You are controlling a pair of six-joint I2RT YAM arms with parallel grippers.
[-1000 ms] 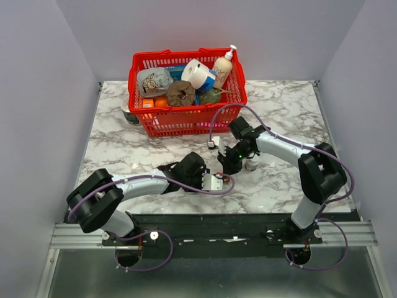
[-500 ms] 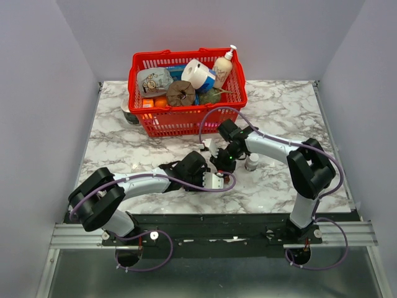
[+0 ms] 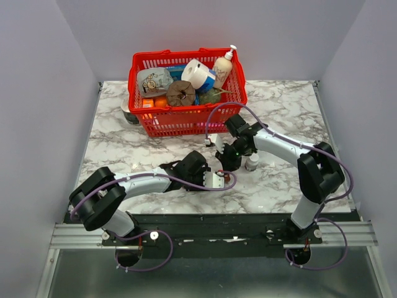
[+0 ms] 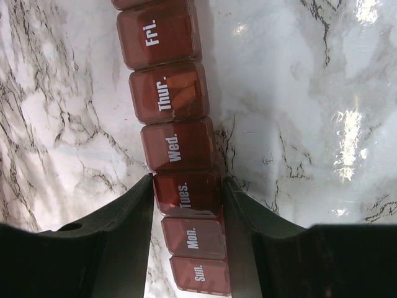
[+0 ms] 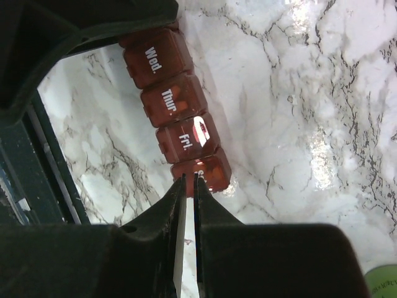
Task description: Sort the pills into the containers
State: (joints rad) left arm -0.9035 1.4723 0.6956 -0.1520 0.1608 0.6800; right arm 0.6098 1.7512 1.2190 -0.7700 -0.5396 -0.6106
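Observation:
The containers are one dark-red strip (image 4: 177, 146) of day-labelled compartments lying on the marble, lids up; Sun. to Fri. show in the left wrist view. My left gripper (image 4: 188, 189) is shut on the strip, one finger on each side of the Tues. compartment. In the right wrist view the strip (image 5: 177, 121) runs from Wed. to the end compartment (image 5: 208, 171). My right gripper (image 5: 189, 177) is shut, with only a thin slit between the fingers, tips at that end compartment's near edge. No loose pills show. In the top view the two grippers (image 3: 214, 180) (image 3: 224, 164) meet near the table's middle front.
A small pill bottle (image 3: 251, 163) stands just right of my right gripper; its green edge shows in the right wrist view (image 5: 381, 282). A big red mesh basket (image 3: 186, 121) full of groceries stands at the back. A dark round object (image 3: 129, 115) sits by its left side.
My right arm swung left toward the strip, then eased back slightly to the right. My left arm and the strip have stayed put.

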